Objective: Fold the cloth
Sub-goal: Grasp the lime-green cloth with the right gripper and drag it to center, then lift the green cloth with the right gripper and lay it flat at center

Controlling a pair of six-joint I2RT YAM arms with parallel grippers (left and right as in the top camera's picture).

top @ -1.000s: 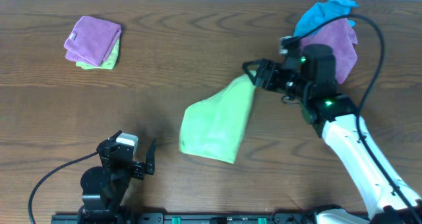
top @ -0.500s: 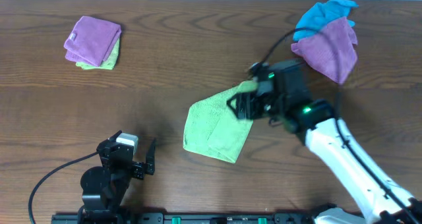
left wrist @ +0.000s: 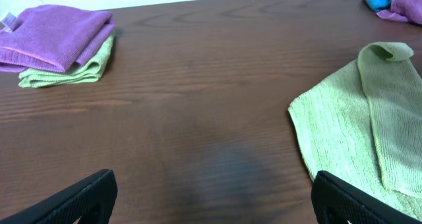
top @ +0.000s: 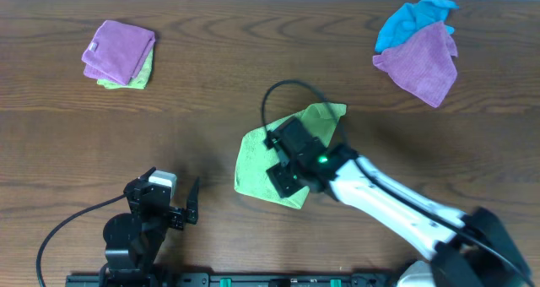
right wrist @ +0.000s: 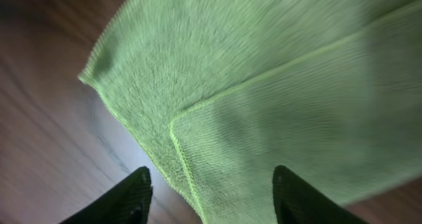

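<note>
- The cloth lies near the middle of the desk, somewhat closer to the front edge than to the far edge.
- It is partly doubled: in the left wrist view a narrow flap lies over its right side, with a rounded fold at the far end.
- The right gripper hovers right over the cloth's front part, fingers spread apart. In its own camera, nothing is pinched between them, and a top-layer corner rests on the lower layer.
- The left gripper sits by the front edge towards the left corner, well apart from the cloth. Its fingers are wide apart over bare wood.
- Near the far left corner a folded purple cloth rests on a folded green cloth.
- Near the far right corner a blue cloth lies partly under a loose purple cloth.
</note>
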